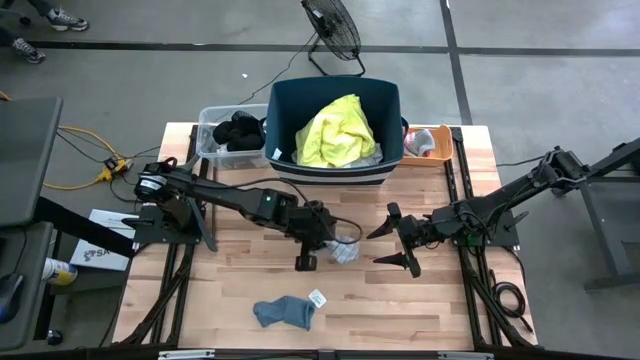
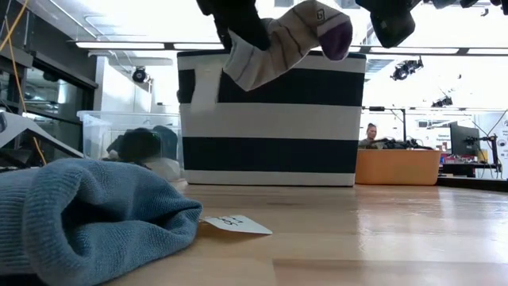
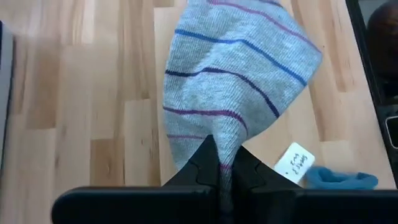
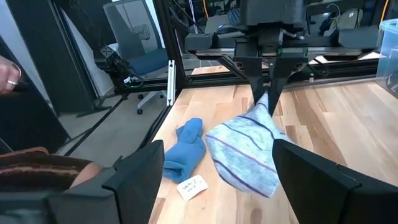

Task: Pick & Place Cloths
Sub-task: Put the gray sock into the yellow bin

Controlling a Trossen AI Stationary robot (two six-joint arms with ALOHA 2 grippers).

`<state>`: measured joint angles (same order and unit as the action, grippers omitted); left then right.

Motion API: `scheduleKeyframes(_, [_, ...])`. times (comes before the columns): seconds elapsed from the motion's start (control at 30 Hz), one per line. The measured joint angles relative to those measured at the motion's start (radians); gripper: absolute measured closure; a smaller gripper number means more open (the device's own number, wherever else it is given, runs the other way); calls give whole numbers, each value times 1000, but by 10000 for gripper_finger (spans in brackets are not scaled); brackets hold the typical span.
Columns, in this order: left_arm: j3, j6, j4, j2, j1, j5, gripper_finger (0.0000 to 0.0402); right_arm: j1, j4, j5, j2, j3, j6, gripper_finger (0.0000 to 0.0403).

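1. Nearest the low-view camera lies the blue sock [image 2: 87, 218], flat on the tabletop [image 1: 440, 300] with a white paper tag [image 2: 234, 225] just beside it. In the high view this sock sits at about 6 o'clock of the tabletop centre.
2. Left end effector [image 3: 219, 163]: clenched on the striped grey sock [image 3: 233, 81]. The fingers pinch one end, so the sock hangs free above the tabletop.
3. Striped grey sock, appearance: light grey rib knit with thin blue and purple stripes and, in the low view, a purple toe. It drapes limp and folds under its own weight.
4. Striped grey sock, location: near the tabletop centre, at about 6 o'clock of the navy tub [image 1: 335, 130].
5. Judgement: the hold at one end keeps the sock clear of the tabletop for handing over to the open right gripper, toward 3 o'clock.
6. Right end effector [image 1: 396, 240]: released, jaws standing wide, empty. It waits at about 3 o'clock of the hanging sock, facing it.
7. Navy tub contents: a neon yellow shirt [image 1: 335, 132] is heaped inside, rising to the rim.
8. A clear bin [image 1: 215, 125] at 9 o'clock of the tub holds a dark garment [image 1: 240, 130]. A small orange tray [image 1: 430, 140] stands at 3 o'clock of the tub.
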<state>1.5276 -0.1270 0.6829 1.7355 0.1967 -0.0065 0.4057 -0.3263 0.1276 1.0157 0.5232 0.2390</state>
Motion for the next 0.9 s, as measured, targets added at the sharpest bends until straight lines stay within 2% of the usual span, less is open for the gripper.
scheduleKeyframes(0.2, [0,60,-79,0,0,-80,401,0,0,15,0,0,-9,111])
scheduleKeyframes(0.33, [0,141,-155,0,0,-90,401,0,0,33,3,0,-12,111])
scheduleKeyframes(0.57, [0,285,-210,0,0,-136,401,0,30,221,21,0,-65,111])
scheduleKeyframes(0.9, [0,443,-246,0,0,-169,401,-2,30,199,30,0,-87,111])
